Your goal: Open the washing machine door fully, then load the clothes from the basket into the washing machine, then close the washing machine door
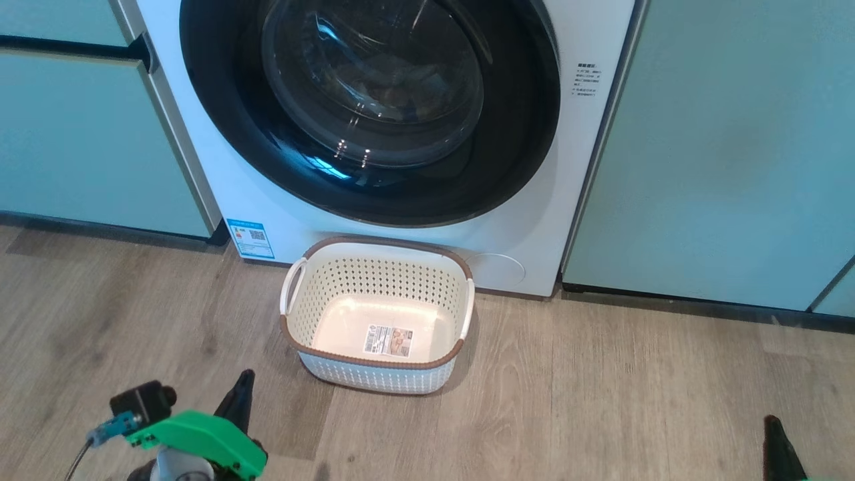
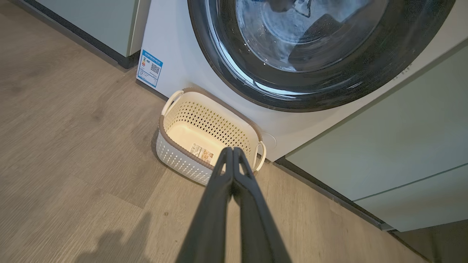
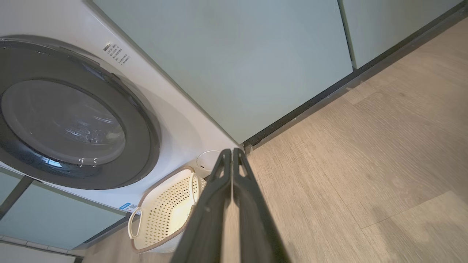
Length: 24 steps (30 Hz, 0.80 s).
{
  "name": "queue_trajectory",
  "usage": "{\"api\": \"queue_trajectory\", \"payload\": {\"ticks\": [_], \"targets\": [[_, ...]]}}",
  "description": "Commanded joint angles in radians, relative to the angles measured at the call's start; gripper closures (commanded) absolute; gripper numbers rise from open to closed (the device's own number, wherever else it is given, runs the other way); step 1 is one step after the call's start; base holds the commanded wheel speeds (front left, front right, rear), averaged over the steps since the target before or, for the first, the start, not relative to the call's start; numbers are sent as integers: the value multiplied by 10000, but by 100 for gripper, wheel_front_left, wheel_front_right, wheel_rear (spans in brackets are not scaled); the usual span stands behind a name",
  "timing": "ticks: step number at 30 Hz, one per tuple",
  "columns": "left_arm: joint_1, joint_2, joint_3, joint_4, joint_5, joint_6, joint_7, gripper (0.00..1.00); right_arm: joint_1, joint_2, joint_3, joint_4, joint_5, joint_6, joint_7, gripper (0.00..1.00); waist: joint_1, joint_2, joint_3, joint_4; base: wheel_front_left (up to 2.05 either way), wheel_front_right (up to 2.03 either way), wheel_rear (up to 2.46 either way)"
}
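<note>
Background stuff: there's a pale green left cabinet (image 1: 87, 140) on one side of the head view and a bigger, flat right cabinet (image 1: 721, 147) on the other, both matte. The left one has a dark horizontal gap (image 1: 67, 48) splitting an upper panel from a lower one. A dark kick strip (image 1: 681, 302) runs along the bottom where the cabinets meet the floor (image 1: 601, 401) (grey-brown wood-look planks, seams visible). A soft shadow (image 2: 109, 246) lies on the planks in the left wrist view.
</note>
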Motion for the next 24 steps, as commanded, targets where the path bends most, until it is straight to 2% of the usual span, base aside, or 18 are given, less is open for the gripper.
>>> {"api": "queue_trajectory", "payload": {"ticks": [1,24], "targets": [[-481,108,251,-369,-199,-6,25,100,-640,-103,-9,-391,236,1,60,100,-1,0,4,2,0,0,0],[-464,-259,783,-898,-2329,-8,701,100,-997,-134,-54,-609,2678,1,735,100,-1,0,113,51,0,0,0]]}}
